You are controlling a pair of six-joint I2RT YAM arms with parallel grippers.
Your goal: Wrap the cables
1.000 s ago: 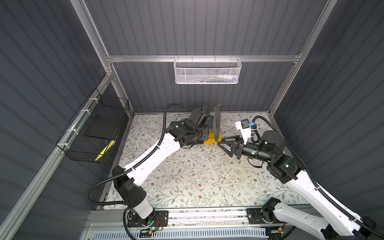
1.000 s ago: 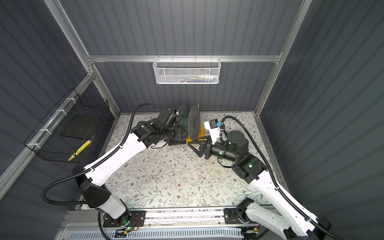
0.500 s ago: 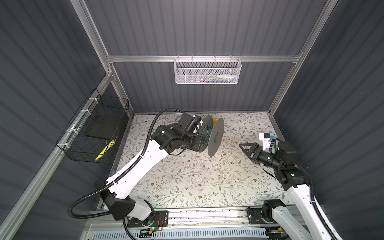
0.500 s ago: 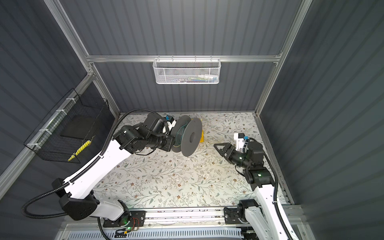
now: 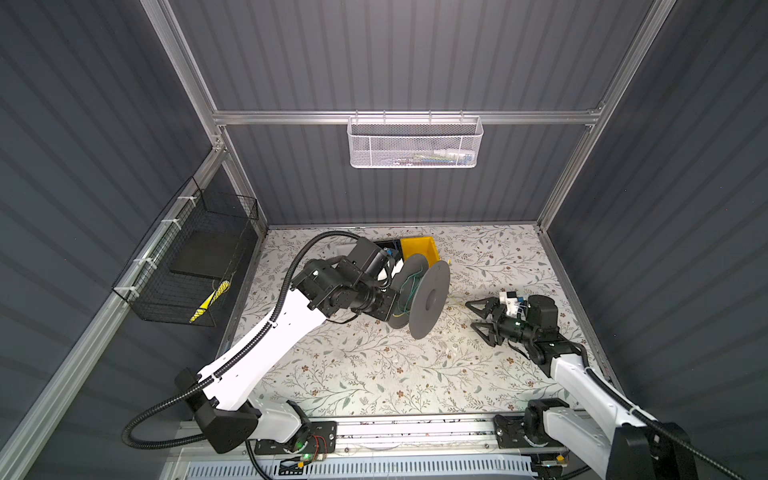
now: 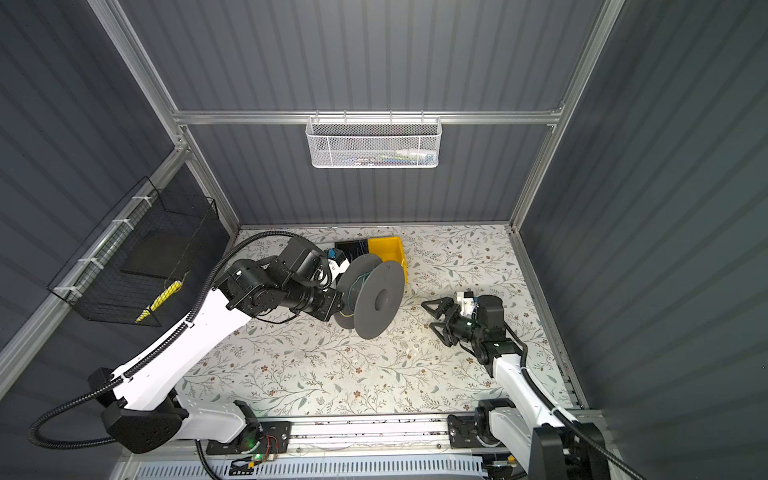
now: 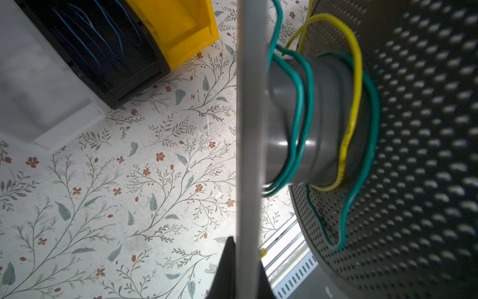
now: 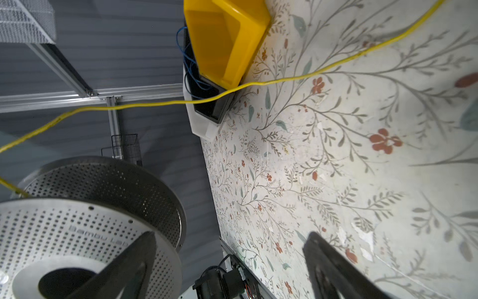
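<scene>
Two things have shifted in the last second. The right gripper (image 5: 472, 315), which was close against the spool (image 5: 430, 299) by the yellow bin (image 5: 417, 249), has drawn off to the right and spread its jaws wide, with nothing between them. The left arm has meanwhile carried the spool forward from the back of the table (image 5: 374, 374). The yellow wire (image 8: 284, 80) therefore runs free: it makes one loose turn on the spool's core beside several turns of green wire (image 7: 302, 103), leaves the rim, passes in front of the bin and drops to the table. In both top views it is too thin to trace, so I cannot say where its far end lies. Most of the winding looks undone, and the free length probably needs catching again. The left arm reaches across the middle, well above the table, its left gripper (image 5: 383, 305) clamped on the edge of one flange so that the spool stands on edge, slightly tilted. The right arm is folded low, its gripper pointing towards the spool but well apart from it.
</scene>
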